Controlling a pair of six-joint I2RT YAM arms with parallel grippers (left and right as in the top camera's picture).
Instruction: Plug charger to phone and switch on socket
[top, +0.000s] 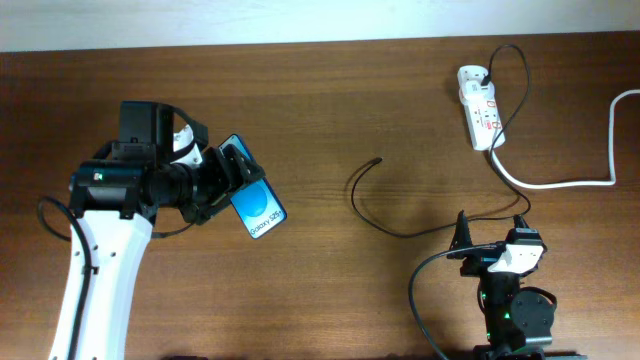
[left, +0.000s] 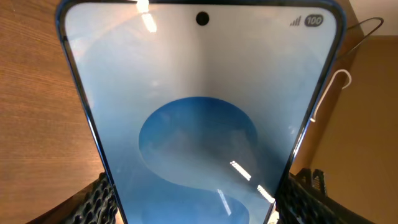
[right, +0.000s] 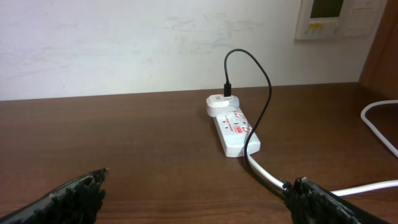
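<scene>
Spanning the view, brown wood table meets white wall; left gripper pinches phone at table's left; right gripper spread wide, empty, beside charger cable; socket far right.

- The phone is at the left of the table, between the fingers of the left gripper.
- The socket lies at the far right.
- The charger runs from the socket's far end to mid-table, right of the phone.
- The right gripper sits near right, on the near side of the socket.
</scene>
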